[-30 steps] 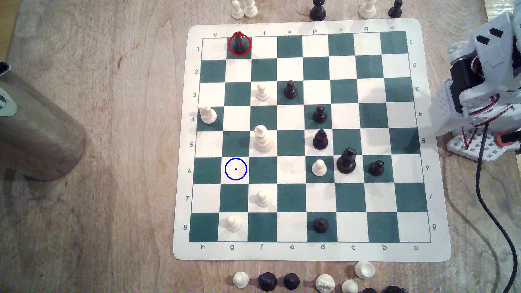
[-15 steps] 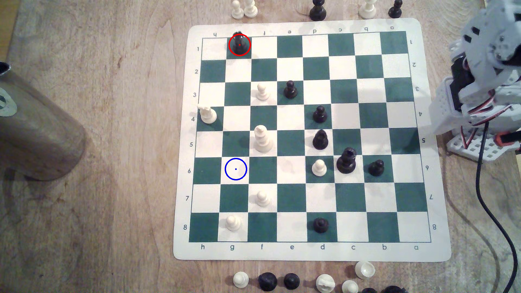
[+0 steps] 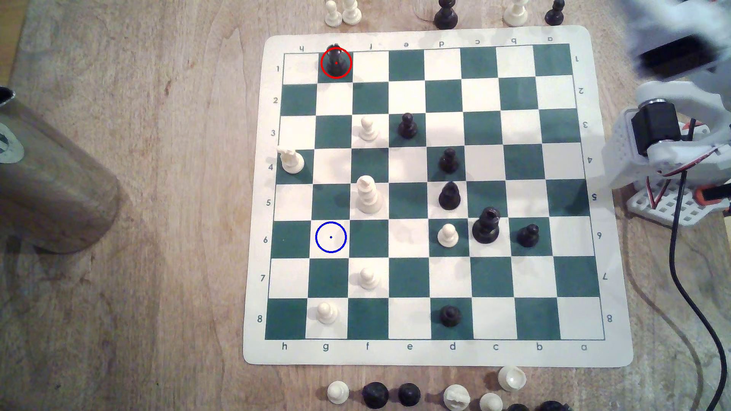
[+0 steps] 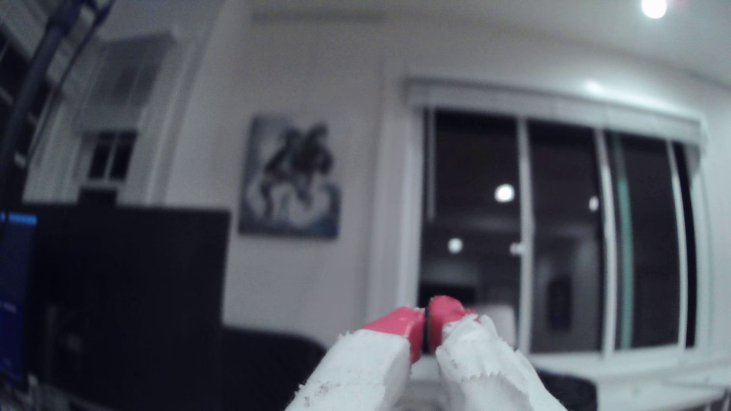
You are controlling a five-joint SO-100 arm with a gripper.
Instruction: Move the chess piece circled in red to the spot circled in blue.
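The piece (image 3: 336, 62) stands on its red-ringed square. The spot (image 3: 330, 237) is bare. The gripper (image 4: 426, 322) is closed, holding nothing.

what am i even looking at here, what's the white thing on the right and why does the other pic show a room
The white thing at the exterior view's right is a small robot arm beside a chessboard. That picture is taken from above the table. The other comes from a camera on the arm's wrist, which now faces out into a room with a window. The red-tipped gripper at its lower edge is shut and holds nothing. On the board stand black and white pieces, with more lying off it. A drawn red ring marks the chess piece to be moved, in the far row. A blue ring marks the spot, a bare white square in the same column.
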